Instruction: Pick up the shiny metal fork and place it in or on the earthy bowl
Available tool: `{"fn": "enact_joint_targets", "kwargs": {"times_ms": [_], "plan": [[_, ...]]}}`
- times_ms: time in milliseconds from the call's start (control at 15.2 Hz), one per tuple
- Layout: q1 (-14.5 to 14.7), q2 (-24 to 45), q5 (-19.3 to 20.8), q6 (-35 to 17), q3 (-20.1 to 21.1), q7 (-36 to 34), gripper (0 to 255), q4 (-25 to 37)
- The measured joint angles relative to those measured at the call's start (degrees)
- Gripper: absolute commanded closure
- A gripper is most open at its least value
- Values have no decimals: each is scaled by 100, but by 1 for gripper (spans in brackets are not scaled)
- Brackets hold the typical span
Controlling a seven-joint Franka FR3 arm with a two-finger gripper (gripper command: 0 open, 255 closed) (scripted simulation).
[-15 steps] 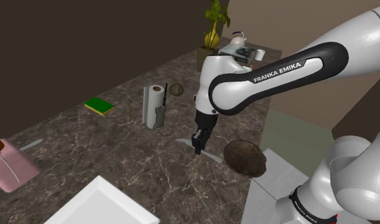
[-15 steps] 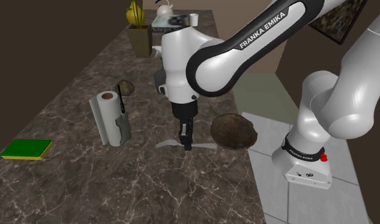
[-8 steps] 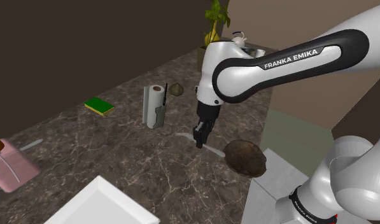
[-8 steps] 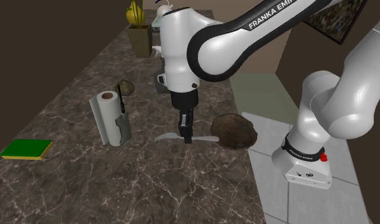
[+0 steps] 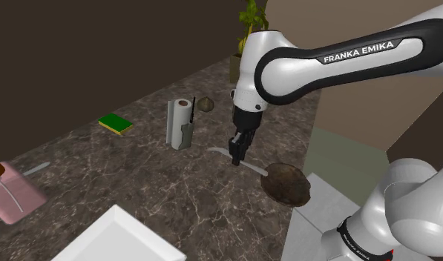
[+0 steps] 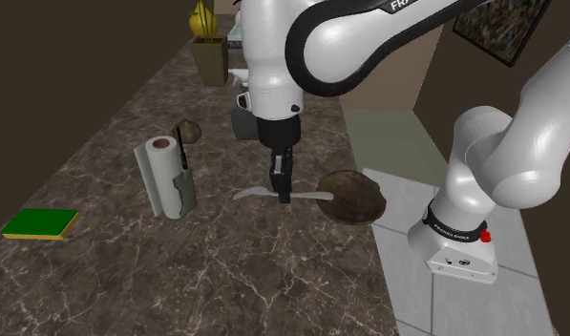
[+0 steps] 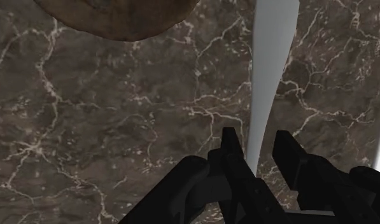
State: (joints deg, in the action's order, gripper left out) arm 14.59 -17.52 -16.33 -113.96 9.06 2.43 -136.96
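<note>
My black gripper (image 5: pixel 236 156) is shut on the middle of a pale silver fork (image 5: pixel 248 167), which hangs level a little above the dark marble counter. From the second exterior view the fork (image 6: pixel 251 195) sticks out both sides of the gripper (image 6: pixel 284 197), its handle end reaching toward the brown, rough bowl (image 6: pixel 352 197). That bowl (image 5: pixel 287 184) sits at the counter's edge, just beside the gripper. Seen from the wrist, the fork's handle (image 7: pixel 271 70) runs out from between the fingers of the gripper (image 7: pixel 258 159), with the bowl (image 7: pixel 118 16) off to one side ahead.
A paper towel roll (image 5: pixel 179 123) on a holder stands to the shoulder view's left of the gripper, with a small round object (image 5: pixel 205 104) behind it. Further left lie a green sponge (image 5: pixel 116 124), a pink container (image 5: pixel 12 194) and a white tray (image 5: pixel 119 241). A potted plant (image 5: pixel 249 33) stands at the far end.
The gripper has risen and drifted toward the bowl, carrying the fork up off the counter with it.
</note>
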Motion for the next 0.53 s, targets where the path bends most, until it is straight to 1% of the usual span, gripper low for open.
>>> {"fn": "enact_joint_targets", "kwargs": {"times_ms": [330,528], "plan": [[-120,-906,50,181,-264,351,255,-808],[-228,-1618,156,368,-473,588,255,-1391]]}}
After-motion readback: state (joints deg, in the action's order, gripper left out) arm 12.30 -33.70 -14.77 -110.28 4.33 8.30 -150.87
